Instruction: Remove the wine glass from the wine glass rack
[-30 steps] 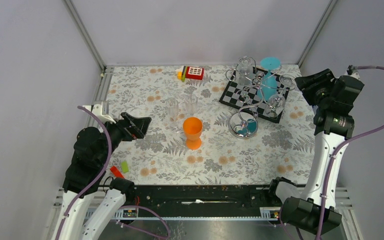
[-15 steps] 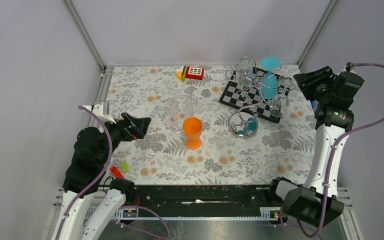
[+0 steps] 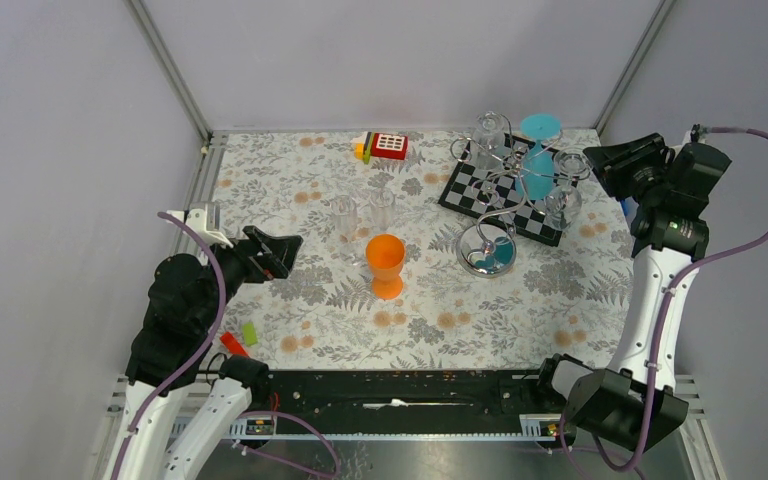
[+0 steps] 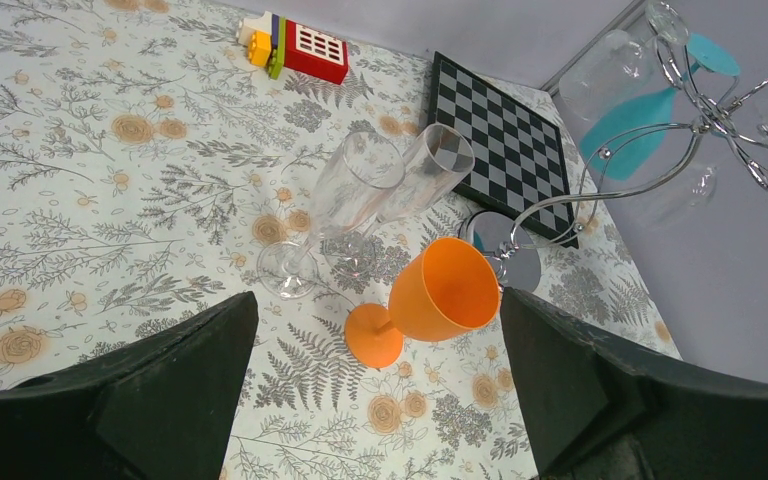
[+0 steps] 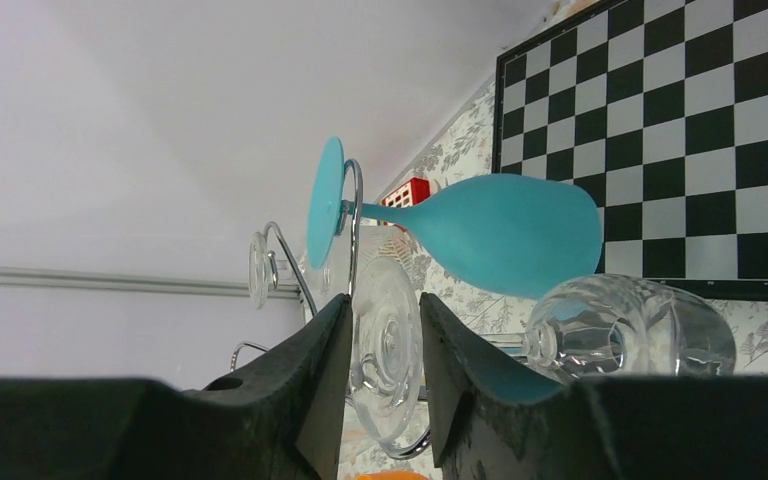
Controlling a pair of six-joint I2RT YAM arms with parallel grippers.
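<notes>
At the left of the bench (image 3: 290,330), the left gripper (image 3: 282,254) is seen hanging with its fingers spread wide and nothing between them. Two clear flutes (image 4: 355,200) and an orange goblet (image 4: 440,295) are shown standing mid-bench. Further right, the chrome rack (image 4: 515,268) is set beside a checkerboard (image 5: 660,130), with a teal glass (image 5: 500,235) and clear glasses hung upside down from its curled arms. At the far right, the right gripper (image 5: 385,305) is placed level with the top of the rack. Its fingers are narrowed to either side of the foot of a clear wine glass (image 5: 388,370), which is hooked on the rack's right-hand arm. Whether the foot is already pinched cannot be told. The glass is judged to be light, rigid, slick and easily broken, so a firm hold is best taken on the foot or on the stem just below it. It would probably need to be slid out along the wire, since a straight pull could snag the foot or rock the rack.
</notes>
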